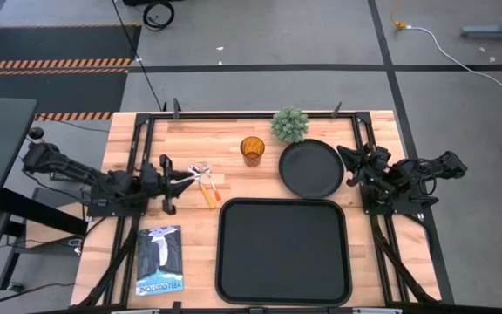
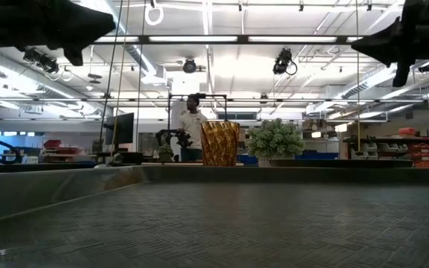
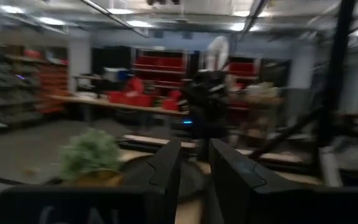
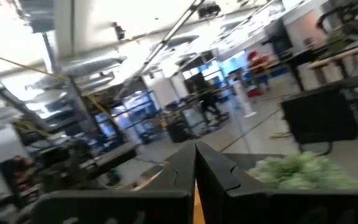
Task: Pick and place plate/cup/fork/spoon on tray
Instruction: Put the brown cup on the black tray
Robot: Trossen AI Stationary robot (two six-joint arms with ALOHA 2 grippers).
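Observation:
The round black plate lies flat on the table behind the black tray. The amber cup stands upright left of the plate and also shows in the low view. The fork and the spoon lie together on the wood left of the cup; I cannot tell one from the other. My left gripper hangs above the table just left of them, with a narrow gap between its fingers and nothing held. My right gripper is shut and empty at the plate's right edge, raised above the table.
A small green plant stands behind the plate, near the table's far edge. A book lies at the near left beside the tray. A person stands in the room far beyond the table.

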